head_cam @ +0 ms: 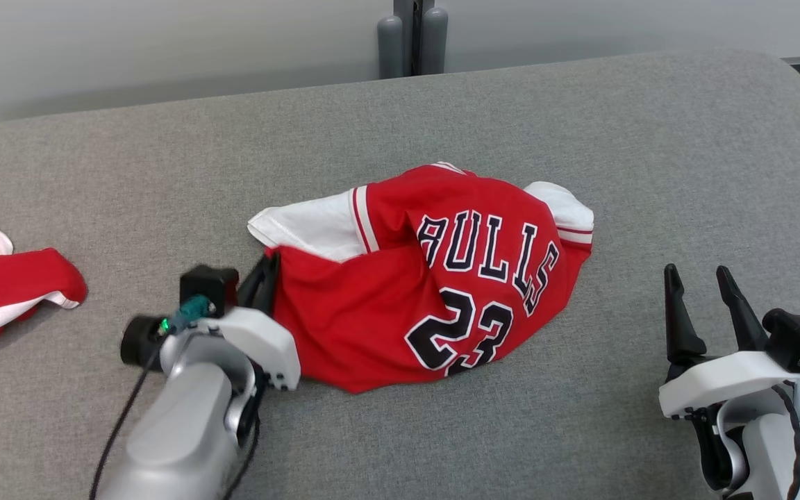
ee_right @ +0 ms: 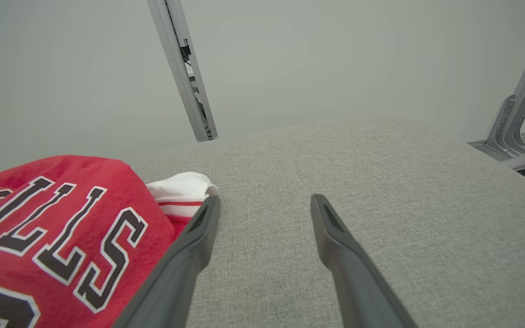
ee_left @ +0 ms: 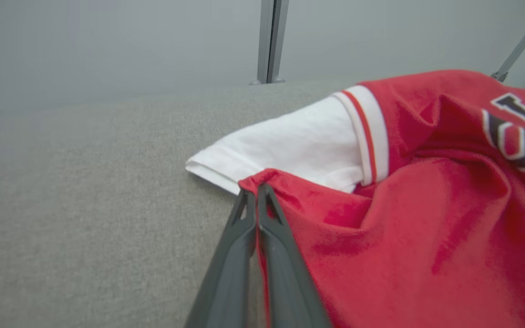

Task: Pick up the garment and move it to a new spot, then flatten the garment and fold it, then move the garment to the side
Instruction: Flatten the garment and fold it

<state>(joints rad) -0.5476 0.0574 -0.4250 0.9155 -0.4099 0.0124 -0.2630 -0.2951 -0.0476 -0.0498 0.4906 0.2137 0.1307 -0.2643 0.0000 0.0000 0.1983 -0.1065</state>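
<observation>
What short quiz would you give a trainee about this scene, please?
1. True or false: the left gripper is shut on an edge of the red jersey.
2. The right gripper is: A) open, holding nothing; B) shut on a white sleeve; C) pressing down on the lettering.
3. What number is printed on the jersey?
Key: 1 true; 2 A; 3 twenty-three (23).

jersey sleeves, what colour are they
White sleeve, red stripe at its band, on the red jersey; clearest in the left wrist view.
</observation>
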